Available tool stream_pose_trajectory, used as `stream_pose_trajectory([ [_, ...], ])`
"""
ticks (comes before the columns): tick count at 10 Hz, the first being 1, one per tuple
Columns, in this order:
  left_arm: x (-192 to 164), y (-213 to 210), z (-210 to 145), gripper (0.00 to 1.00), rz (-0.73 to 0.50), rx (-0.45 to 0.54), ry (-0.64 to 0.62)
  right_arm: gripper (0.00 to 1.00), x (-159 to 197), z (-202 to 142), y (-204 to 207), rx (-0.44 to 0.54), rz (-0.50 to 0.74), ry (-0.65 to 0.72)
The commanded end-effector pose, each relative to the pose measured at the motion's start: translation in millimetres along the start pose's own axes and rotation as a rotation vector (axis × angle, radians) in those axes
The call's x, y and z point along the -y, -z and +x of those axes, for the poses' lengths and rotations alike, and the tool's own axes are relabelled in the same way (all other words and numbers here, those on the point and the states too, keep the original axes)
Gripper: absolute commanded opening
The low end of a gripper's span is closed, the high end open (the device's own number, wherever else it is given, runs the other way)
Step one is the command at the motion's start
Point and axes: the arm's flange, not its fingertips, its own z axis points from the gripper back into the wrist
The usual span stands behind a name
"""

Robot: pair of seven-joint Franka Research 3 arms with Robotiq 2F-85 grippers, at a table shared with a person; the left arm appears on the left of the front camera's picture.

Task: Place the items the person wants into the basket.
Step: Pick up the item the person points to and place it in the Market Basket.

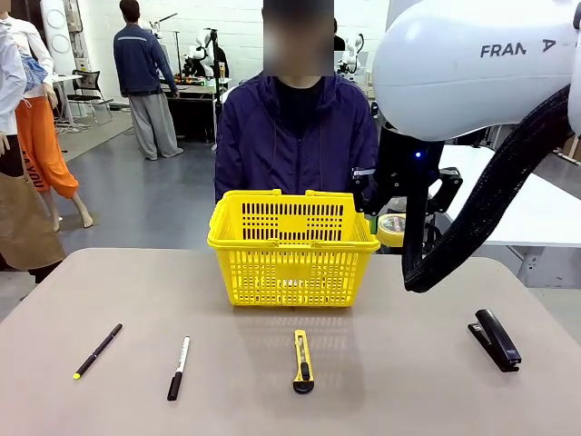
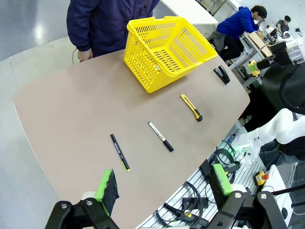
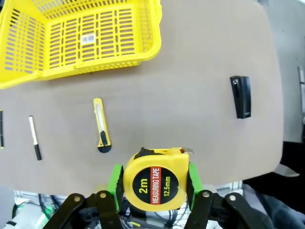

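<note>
My right gripper (image 3: 153, 179) is shut on the round yellow-and-black tape measure (image 3: 153, 179), held in the air just right of the yellow basket (image 1: 292, 238); the tape measure (image 1: 392, 227) peeks out beside the basket's rim. The basket (image 3: 78, 38) stands mid-table before the person (image 1: 295, 136) in the navy jacket. The black pen with the yellow-green tip (image 1: 98, 351) and the white marker with a black cap (image 1: 179, 367) lie at the front left. My left gripper (image 2: 164, 188) is open, high above the table's edge, with the pen (image 2: 120, 151) and marker (image 2: 160, 136) below it.
A yellow-and-black utility knife (image 1: 302, 361) lies at the front centre and a black stapler (image 1: 495, 339) at the front right. Another person in a blue jacket stands far behind, with a white table (image 1: 536, 204) at the right.
</note>
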Motion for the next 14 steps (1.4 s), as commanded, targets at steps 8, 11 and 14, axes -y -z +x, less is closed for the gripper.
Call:
stream_pose_trajectory([
  [8,0.3,0.2,2.0,1.0,-0.007,0.012,0.003,0.02,2.3,-7.7,-4.5,0.014,-0.003,-0.006],
  [11,0.3,0.2,2.0,1.0,-0.007,0.012,0.003,0.63,-42.0,63.5,9.7,0.044,0.022,-0.137],
  [14,0.3,0.2,2.0,1.0,-0.007,0.012,0.003,0.63,-80.9,147.4,53.7,0.113,0.05,-0.207],
])
